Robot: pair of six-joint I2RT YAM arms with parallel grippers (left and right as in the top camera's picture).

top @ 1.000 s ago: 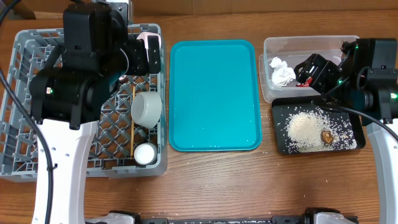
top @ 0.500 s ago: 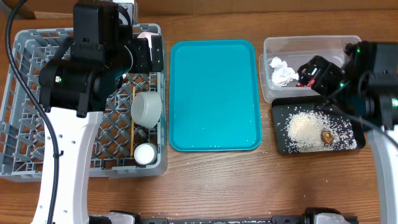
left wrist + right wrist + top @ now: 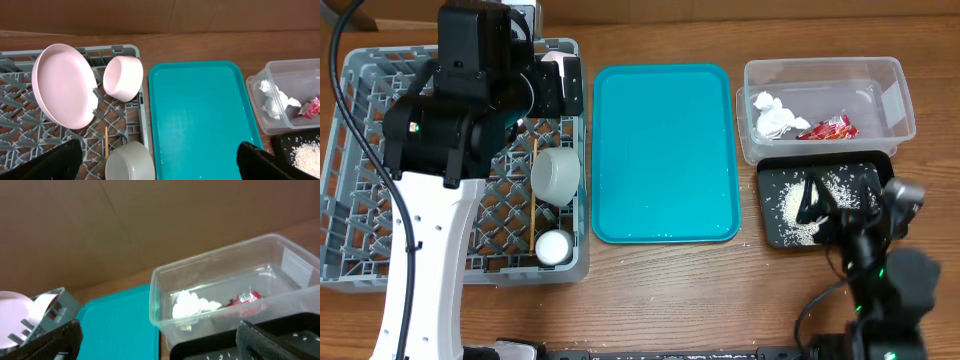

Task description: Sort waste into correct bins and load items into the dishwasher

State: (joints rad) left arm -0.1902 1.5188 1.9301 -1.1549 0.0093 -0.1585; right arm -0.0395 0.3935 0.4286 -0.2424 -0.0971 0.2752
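the right end effector [image 3: 160, 347] has pulled back, wide and empty, leaving the shiny red snack wrapper [image 3: 827, 128] in the clear rectangular plastic tub [image 3: 880, 85] beside the crumpled white tissue [image 3: 773, 115], so that waste looks sorted.

No text can be read. The red snack wrapper [image 3: 243, 299] carries a white print patch, too small to make out.

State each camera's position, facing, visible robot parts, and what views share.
Overhead: above table, facing straight down on large grey plastic dish rack and clear plastic tub; left arm, right arm show.
Left wrist: over the rack, angled down at round pink plate; own fingertips show.
Right wrist: low, facing the tub sidelong; own fingertips show.
Shared: all three see the tub.
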